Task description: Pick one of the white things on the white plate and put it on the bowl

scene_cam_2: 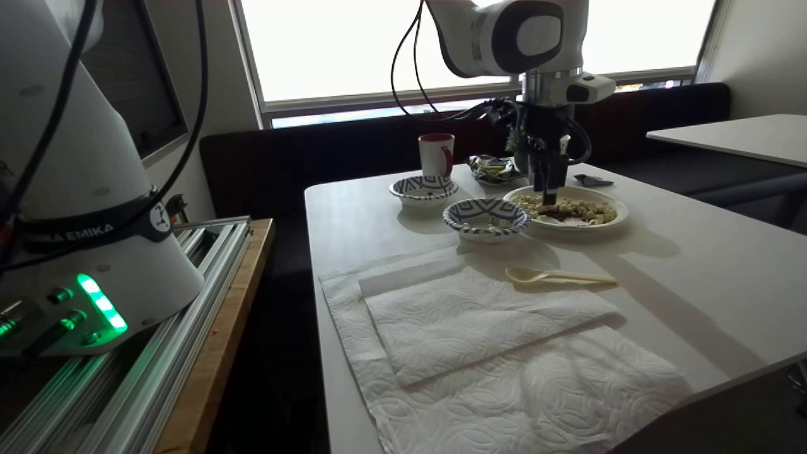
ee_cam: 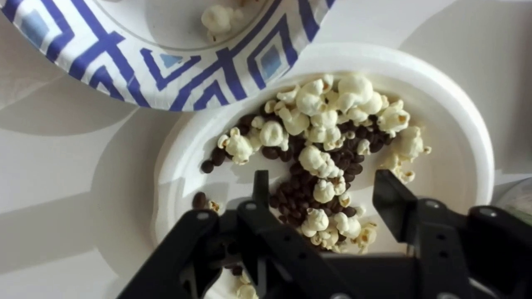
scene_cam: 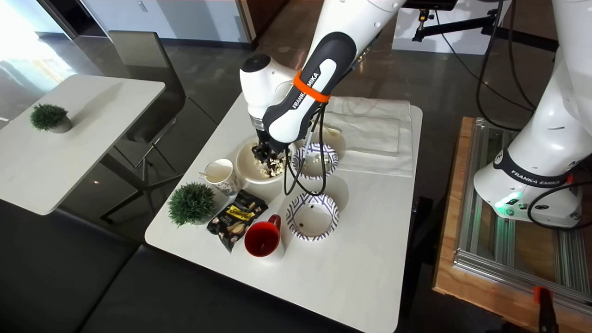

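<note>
Over the white plate (ee_cam: 451, 166), I have the pincer (ee_cam: 321, 185) pointing down, its two fingers (ee_cam: 261, 187) standing wide apart, and it has hold of nothing. The white popcorn pieces (ee_cam: 355, 89) lie on this plate, mixed with dark brown pieces (ee_cam: 291, 195); I see some of both in the gap between the fingers. Whether the fingertips touch any piece, I cannot tell. Just beside the plate stands the patterned bowl (ee_cam: 137, 74), and a few of the white popcorn pieces are inside it. On the table (scene_cam: 365, 263), near this bowl, is another bowl (scene_cam: 317, 219) with similar pattern, where small dark spots (scene_cam: 301, 225) are visible, and next to it a mug (scene_cam: 262, 239), white outside and red inside. An exterior view gives me also a black snack bag (scene_cam: 238, 215) just beside the mug, a cup (scene_cam: 230, 184) just beside the plate, and a green plant (scene_cam: 192, 203) near both. Near the patterned bowl lie a pale spoon (scene_cam_2: 526, 275) and white paper towels (scene_cam_2: 485, 321).
</note>
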`<action>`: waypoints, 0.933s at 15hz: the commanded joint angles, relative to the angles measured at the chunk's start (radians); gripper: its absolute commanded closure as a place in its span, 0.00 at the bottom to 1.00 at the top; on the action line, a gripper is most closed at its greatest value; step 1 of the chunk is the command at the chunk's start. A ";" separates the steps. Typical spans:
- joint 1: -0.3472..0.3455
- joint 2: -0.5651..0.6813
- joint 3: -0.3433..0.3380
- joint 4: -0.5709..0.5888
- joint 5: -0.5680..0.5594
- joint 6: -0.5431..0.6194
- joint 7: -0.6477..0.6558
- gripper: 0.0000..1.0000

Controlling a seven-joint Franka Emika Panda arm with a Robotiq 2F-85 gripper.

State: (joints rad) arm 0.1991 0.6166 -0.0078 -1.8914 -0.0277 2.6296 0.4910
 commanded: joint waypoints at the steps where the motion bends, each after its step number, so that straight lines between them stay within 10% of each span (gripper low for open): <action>1: 0.009 0.037 -0.008 0.035 0.026 0.025 -0.032 0.42; 14: 0.030 0.057 -0.024 0.055 0.014 -0.028 -0.028 0.63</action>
State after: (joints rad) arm 0.2082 0.6541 -0.0136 -1.8683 -0.0272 2.6337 0.4755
